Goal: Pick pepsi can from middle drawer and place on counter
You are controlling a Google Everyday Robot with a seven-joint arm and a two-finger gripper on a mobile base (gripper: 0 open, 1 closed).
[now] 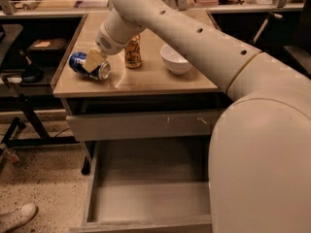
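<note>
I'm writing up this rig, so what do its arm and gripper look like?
The arm is a thick, smooth cream-white tube with a row of small dark holes. The gripper, at the can on the counter, has a flat tan finger pad.

Gold-orange can (133, 52): upright, just right of the gripper (92, 62). White bowl (176, 59): right of that can, apart from it. Grey drawer front (146, 125): pale scuffs. White shoe (17, 217): lower left, on speckled floor (48, 178).
</note>
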